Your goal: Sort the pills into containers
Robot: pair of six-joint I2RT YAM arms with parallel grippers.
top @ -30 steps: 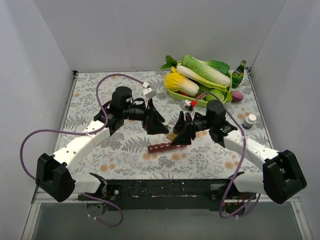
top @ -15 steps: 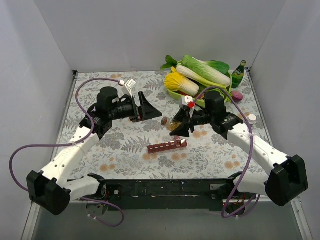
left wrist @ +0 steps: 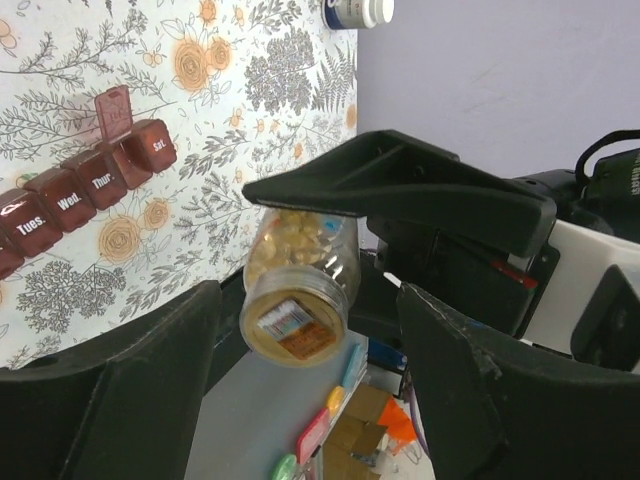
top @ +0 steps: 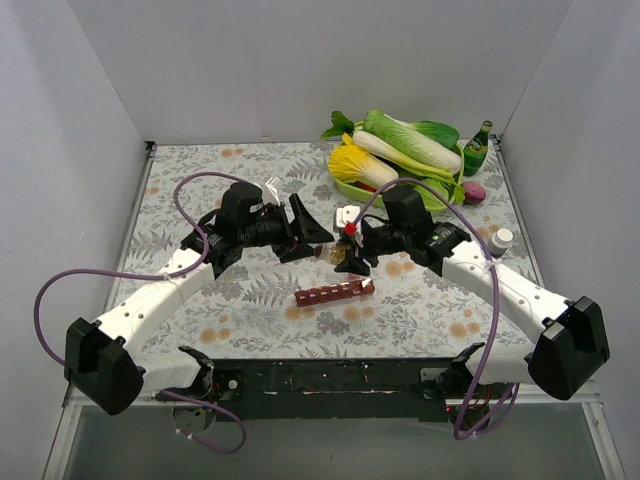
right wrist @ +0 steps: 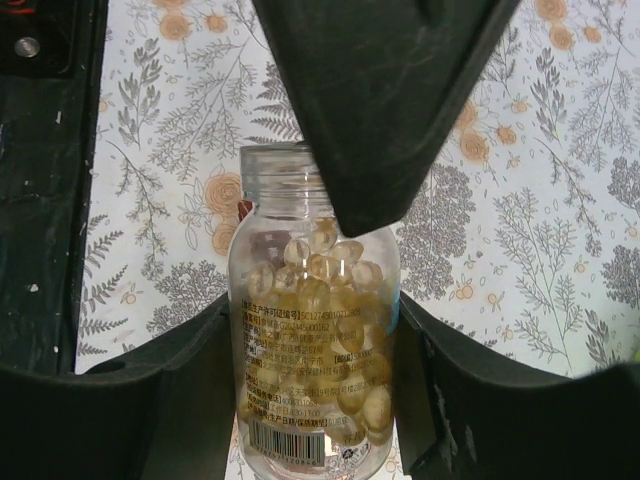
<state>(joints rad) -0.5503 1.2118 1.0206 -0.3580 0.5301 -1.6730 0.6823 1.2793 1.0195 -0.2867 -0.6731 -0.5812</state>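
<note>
A clear pill bottle point(right wrist: 313, 360) full of yellow capsules, its neck capped, is gripped on both sides by my right gripper point(right wrist: 313, 320). In the top view the bottle point(top: 327, 250) hangs between my right gripper point(top: 345, 258) and my left gripper point(top: 316, 236), just above the dark red pill organizer point(top: 335, 292). In the left wrist view I see the bottle's capped top between the wide-open fingers of the left gripper point(left wrist: 305, 330), not touching them. The organizer point(left wrist: 90, 185) lies flat with one lid point(left wrist: 113, 110) standing open.
A green tray point(top: 400, 205) of cabbages stands at the back right, with a green glass bottle point(top: 480, 146) and a purple object point(top: 473, 192) beside it. A small white-capped bottle point(top: 498, 238) stands right of the right arm and also shows in the left wrist view point(left wrist: 358, 12).
My left gripper swung away to the left, then came back right to the bottle. My right gripper carried the bottle farther from the arm bases, away from the organizer.
</note>
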